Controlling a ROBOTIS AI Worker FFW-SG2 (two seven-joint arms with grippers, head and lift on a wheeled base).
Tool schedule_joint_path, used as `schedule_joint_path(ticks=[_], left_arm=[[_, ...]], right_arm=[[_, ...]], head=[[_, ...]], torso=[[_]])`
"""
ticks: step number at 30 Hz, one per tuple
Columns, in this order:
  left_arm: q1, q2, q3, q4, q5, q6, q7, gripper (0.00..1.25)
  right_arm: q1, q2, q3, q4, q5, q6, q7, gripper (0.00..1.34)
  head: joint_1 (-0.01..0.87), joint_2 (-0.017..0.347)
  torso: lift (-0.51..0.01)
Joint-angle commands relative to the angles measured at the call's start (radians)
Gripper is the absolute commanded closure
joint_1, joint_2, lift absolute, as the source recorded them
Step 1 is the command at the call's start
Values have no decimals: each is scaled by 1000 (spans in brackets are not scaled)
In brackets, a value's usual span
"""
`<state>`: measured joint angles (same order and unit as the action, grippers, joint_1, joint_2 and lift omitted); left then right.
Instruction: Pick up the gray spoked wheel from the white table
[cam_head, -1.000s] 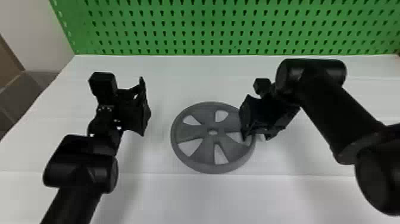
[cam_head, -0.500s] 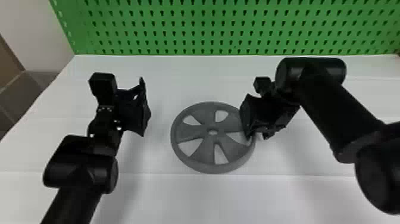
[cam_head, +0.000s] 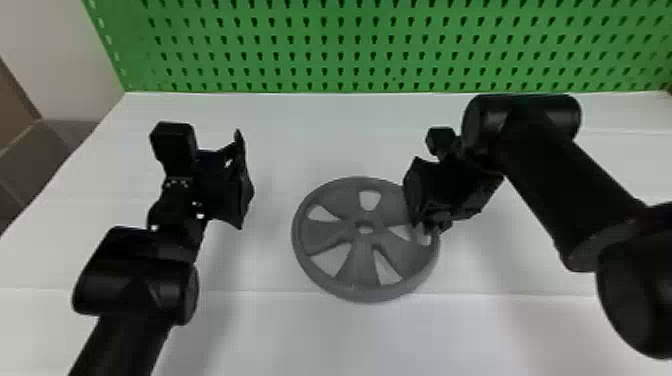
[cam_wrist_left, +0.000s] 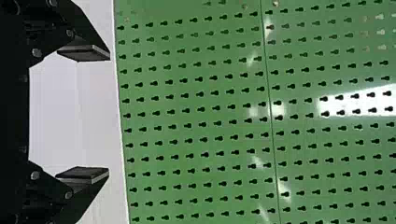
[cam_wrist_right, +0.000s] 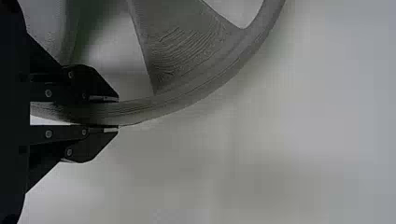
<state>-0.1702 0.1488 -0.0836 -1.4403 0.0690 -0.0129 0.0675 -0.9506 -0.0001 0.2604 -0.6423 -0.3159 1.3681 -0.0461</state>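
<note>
So my right pincer (cam_head: 427, 225) is gripping the wheel (cam_head: 360, 265) by its rim, on the side facing away from the table's left edge. In the right wrist view the two fingers of my right pincer (cam_wrist_right: 117, 114) are closing the rim in from both sides, one finger inside the ring and the other outside, and the rim's curve is running out past the fingertips. The wheel is showing its spokes and round hub to the head view, and white is peeking through the gaps. It's sitting over the middle stretch of the table (cam_head: 280, 140), well apart from both the far edge and the left edge. Can't tell if it's resting on the table or hanging a hair above it, tbh.

My left pincer (cam_head: 244, 185) is waiting off between the wheel and the table's left edge, holding nothing. In the left wrist view, my left pincer (cam_wrist_left: 109, 114) is standing wide open, its fingers (cam_wrist_left: 84, 53) well apart, with the green pegboard (cam_head: 350, 45) filling the background. That pegboard is running right along the table's far edge, far-left corner included. My right arm (cam_head: 565, 190) is reaching in over the table, bent above my right pincer.
</note>
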Motion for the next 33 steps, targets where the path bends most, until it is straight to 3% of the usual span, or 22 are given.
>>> schedule_joint_path(ticks=[1,33], left_arm=[[0,0,-1,1,0,1,0,380],[-2,0,1,3,3,1,0,380]], right_arm=[[-1,1,0,1,0,2,0,1092],[-2,1,-9,0,-6,3,0,1095]], head=[[779,71],[779,71]], torso=[[-97],[-97]])
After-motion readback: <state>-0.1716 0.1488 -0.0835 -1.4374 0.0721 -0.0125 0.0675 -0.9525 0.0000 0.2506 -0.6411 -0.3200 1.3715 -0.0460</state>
